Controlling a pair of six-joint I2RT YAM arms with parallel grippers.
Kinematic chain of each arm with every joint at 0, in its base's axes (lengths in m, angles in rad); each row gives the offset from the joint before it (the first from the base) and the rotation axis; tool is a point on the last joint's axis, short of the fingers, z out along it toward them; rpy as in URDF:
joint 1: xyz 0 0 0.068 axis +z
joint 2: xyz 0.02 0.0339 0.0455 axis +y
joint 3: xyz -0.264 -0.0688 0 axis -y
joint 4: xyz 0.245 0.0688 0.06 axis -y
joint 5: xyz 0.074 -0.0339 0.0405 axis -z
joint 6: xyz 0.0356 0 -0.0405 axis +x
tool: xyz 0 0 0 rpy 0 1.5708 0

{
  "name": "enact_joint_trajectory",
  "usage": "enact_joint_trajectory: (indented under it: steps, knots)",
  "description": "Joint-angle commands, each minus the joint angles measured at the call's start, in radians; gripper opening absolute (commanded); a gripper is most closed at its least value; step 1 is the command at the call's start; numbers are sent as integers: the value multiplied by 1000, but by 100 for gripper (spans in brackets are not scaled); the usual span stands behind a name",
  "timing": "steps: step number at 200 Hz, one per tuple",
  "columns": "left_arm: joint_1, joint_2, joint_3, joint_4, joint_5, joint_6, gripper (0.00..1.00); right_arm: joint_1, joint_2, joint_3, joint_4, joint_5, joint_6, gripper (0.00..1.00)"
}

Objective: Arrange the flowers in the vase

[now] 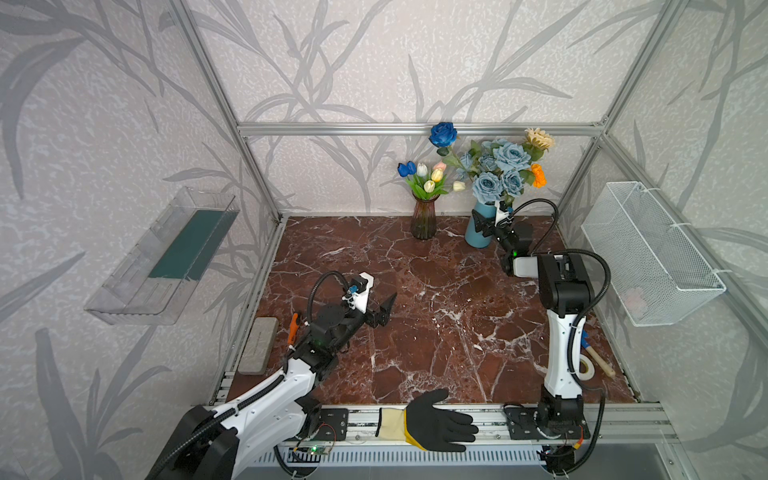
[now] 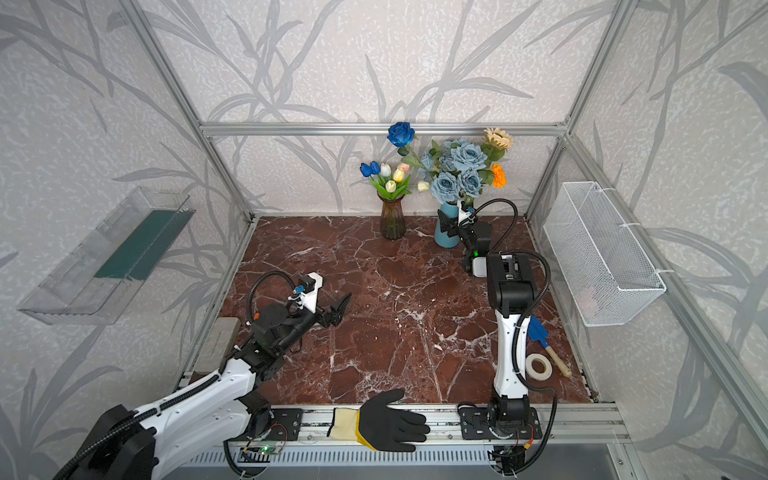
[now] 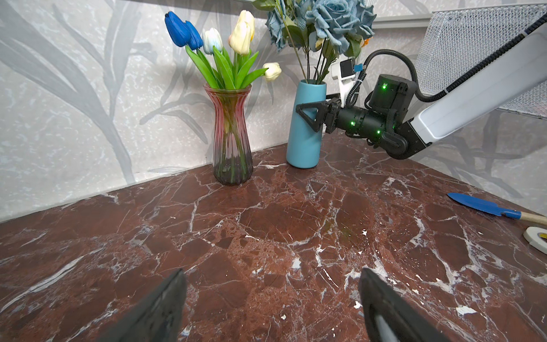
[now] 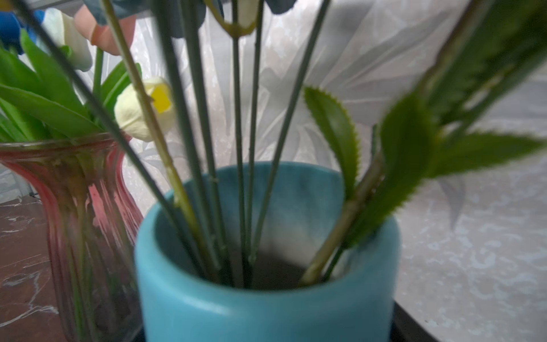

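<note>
A tall blue vase [image 1: 478, 237] stands at the back of the marble table and holds dusty-blue roses [image 1: 503, 166], a dark-blue rose [image 1: 443, 134], an orange marigold [image 1: 538, 175] and a beige daisy [image 1: 539, 138]. My right gripper [image 1: 483, 226] is shut on this vase [image 3: 305, 139], one finger on each side of its body. In the right wrist view the stems [image 4: 242, 177] drop into its mouth [image 4: 266, 311]. To its left a ribbed glass vase [image 1: 424, 222] holds the small tulips [image 1: 424, 174]. My left gripper [image 3: 272, 272] hovers open over bare marble at the left [image 1: 386, 309], empty.
A black work glove [image 1: 434, 422] lies on the front rail. A blue trowel [image 3: 479, 205] and a tape roll [image 1: 588, 365] lie at the right edge behind the right arm. A grey block [image 1: 259, 345] sits at the left edge. A wire basket [image 1: 648, 249] hangs on the right wall.
</note>
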State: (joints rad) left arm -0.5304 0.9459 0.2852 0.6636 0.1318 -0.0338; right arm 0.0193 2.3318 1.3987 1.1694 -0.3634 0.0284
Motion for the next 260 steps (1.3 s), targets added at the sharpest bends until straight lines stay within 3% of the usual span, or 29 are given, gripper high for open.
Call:
enact_joint_trajectory:
  steps: [1,34,53,87,99,173,206,221,231,241,260]
  knots:
    - [-1,13,20,34,-1,20,90,-13,26,70,86,22,10,29]
    - [-1,13,27,40,-13,25,90,-15,65,138,46,-4,12,32]
    - [0,10,26,45,-19,23,89,-15,82,160,42,1,11,39]
    - [-2,8,23,57,-25,20,89,-16,79,172,20,-16,-6,79]
    - [0,7,24,60,-28,20,89,-16,68,152,38,-2,-8,100]
    - [38,14,5,143,-200,78,89,-24,-83,-119,167,6,-7,99]
    - [154,-11,-19,184,-240,66,90,-20,-203,-318,232,69,-30,99]
    - [213,-6,-23,189,-345,35,90,-3,-294,-428,237,102,-75,99]
    - [233,8,-26,190,-442,39,91,26,-372,-507,239,173,-135,99]
    - [248,28,-37,206,-529,54,100,68,-449,-586,238,267,-194,99]
    - [257,74,-75,282,-611,120,100,180,-607,-742,238,471,-284,99]
